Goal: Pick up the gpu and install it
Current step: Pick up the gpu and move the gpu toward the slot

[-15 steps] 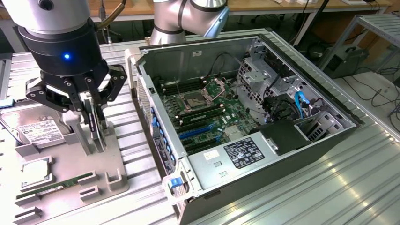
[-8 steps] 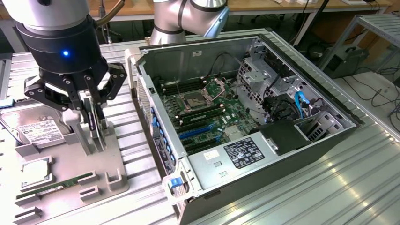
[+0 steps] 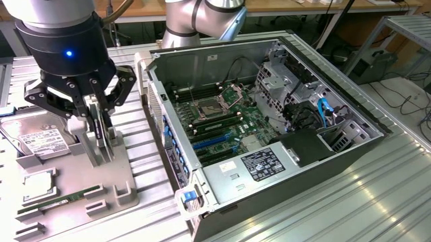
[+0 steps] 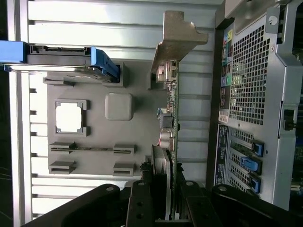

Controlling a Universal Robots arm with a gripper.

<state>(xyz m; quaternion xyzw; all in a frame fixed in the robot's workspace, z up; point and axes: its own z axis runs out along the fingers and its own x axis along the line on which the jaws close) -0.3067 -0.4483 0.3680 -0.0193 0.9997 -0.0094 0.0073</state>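
Observation:
The gpu (image 3: 102, 137) stands on edge as a thin dark slab in a slot holder of the grey tray (image 3: 128, 196), at the exterior view's left. My gripper (image 3: 94, 120) reaches down over it with a finger on each side, shut on the card's upper edge. In the wrist view the gpu (image 4: 171, 118) runs edge-on away from my gripper (image 4: 165, 191). Its green board edge and connectors show, with the silver end bracket (image 4: 177, 38) at the far end. I cannot tell whether the card's lower edge has left the holder.
The open computer case (image 3: 336, 101) lies right of the tray, with its motherboard (image 3: 249, 121) and blue expansion slots (image 3: 212, 141) exposed. The tray also carries a hard drive (image 3: 37, 138), a CPU (image 3: 37, 184) and a RAM stick (image 3: 60, 201). The case's perforated rear panel (image 4: 251, 94) is close beside the card.

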